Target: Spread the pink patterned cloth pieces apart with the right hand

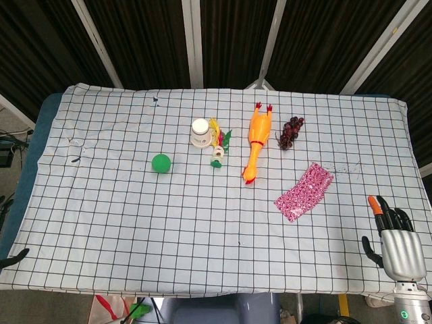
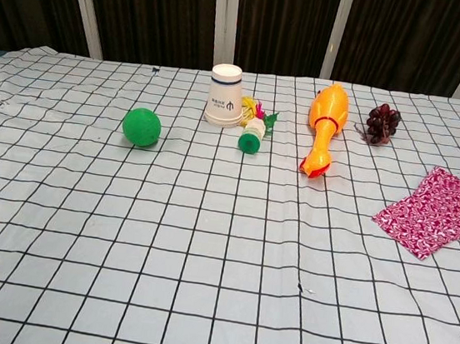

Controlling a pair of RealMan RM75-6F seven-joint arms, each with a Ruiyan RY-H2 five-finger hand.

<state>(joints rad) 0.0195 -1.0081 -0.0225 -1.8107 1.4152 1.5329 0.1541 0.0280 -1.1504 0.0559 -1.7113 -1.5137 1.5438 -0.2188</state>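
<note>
**Dark backdrop behind a checked table**

A table (image 1: 135, 223) under a white cloth with a black grid fills both views. Beyond its far edge hang dark ribbed panels (image 1: 142, 40), crossed by pale slanted bars (image 1: 192, 40). Grey floor (image 1: 10, 125) shows past the left edge.

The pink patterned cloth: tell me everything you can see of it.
The pink patterned cloth is a small rectangular stack of thin fabric, magenta with a fine white print. It lies flat on the checked tablecloth, set diagonally, to the right of the rubber chicken and nearer than the dark grapes. In the chest view its far end shows offset layered edges, so more than one piece is stacked. Nothing touches it; the right hand sits apart, nearer the table edge.
</note>
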